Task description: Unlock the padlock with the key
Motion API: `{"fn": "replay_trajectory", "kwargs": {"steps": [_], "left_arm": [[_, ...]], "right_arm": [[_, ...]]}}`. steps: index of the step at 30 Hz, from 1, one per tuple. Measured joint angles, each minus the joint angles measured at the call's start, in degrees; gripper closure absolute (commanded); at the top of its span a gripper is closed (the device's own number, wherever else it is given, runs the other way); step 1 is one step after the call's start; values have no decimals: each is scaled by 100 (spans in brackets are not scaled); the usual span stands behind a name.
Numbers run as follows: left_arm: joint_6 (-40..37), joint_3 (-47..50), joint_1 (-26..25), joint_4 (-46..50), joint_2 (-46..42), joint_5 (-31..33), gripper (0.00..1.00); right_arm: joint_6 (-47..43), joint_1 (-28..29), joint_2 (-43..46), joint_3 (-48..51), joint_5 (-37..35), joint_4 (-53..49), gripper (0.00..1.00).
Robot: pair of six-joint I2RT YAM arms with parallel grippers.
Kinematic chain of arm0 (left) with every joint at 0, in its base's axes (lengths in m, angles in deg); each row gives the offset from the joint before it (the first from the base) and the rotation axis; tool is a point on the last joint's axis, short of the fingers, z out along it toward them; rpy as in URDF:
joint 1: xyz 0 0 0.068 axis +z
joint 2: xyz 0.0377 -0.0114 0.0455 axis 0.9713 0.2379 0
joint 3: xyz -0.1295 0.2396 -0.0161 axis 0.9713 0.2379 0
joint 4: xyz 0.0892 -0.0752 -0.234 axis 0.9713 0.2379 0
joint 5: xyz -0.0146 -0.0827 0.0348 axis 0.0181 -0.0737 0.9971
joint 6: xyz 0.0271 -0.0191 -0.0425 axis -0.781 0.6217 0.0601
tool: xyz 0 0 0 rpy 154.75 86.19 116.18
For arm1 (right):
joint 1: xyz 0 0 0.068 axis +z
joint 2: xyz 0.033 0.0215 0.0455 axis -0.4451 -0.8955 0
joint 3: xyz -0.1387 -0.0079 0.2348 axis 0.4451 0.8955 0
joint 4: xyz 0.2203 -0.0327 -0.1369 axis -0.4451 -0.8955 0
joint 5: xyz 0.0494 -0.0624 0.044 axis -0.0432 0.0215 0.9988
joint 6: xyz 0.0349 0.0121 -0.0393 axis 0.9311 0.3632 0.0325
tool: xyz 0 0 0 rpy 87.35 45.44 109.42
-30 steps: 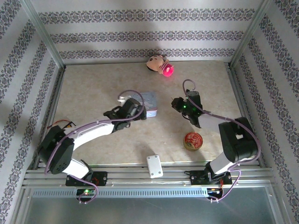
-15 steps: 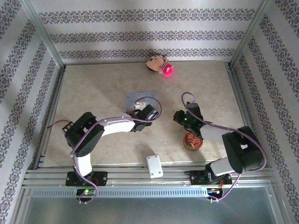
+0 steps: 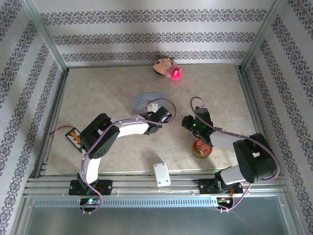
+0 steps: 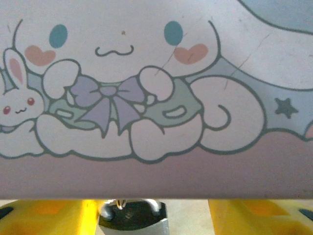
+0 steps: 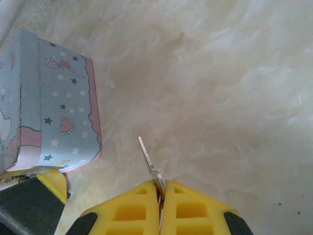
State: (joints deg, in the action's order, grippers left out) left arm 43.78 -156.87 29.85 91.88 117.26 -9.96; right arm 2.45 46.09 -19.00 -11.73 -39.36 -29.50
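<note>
The left gripper point(image 4: 154, 216) faces the long printed side of the pale-blue tin point(image 4: 156, 98), which stands right in front of it and carries a cartoon dog with a lilac bow. Its two yellow fingers point(image 4: 49, 215) stand apart, and the padlock point(image 4: 133, 220) sits between them at the foot of the tin: a small dark body with a thin shackle rising toward the tin's lower edge. The padlock lies just beside the finger on the left of the wrist view, with a strip of table point(image 3: 98, 93) showing between it and the other finger, so the jaws are parted and not clamped on it. Behind this gripper, at the near edge between the two arm bases, lies a white block point(image 3: 161, 174); well ahead of both grippers, at the far edge, lies a plush toy point(image 3: 164, 64). The right gripper point(image 5: 160, 196) is pressed closed on the key point(image 5: 148, 161), whose thin metal blade sticks out forward from between its fingertips, tilted slightly to their left, over bare table. The tin is ahead and to the left of this gripper, its starred end wall apart from the key's tip. Just behind the right gripper, beside its forearm, stands a round red tin point(image 3: 201, 148)
</note>
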Motion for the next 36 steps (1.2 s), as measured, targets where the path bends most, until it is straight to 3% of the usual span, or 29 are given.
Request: {"fn": "replay_trajectory", "kwargs": {"steps": [13,36], "left_arm": [[-116,63,101,-144,0,-127,47],[-387,544,293,-962,0,-514,46]], "right_arm": [[0,0,160,31,-4,0,100],[4,11,420,118,-129,-4,100]]}}
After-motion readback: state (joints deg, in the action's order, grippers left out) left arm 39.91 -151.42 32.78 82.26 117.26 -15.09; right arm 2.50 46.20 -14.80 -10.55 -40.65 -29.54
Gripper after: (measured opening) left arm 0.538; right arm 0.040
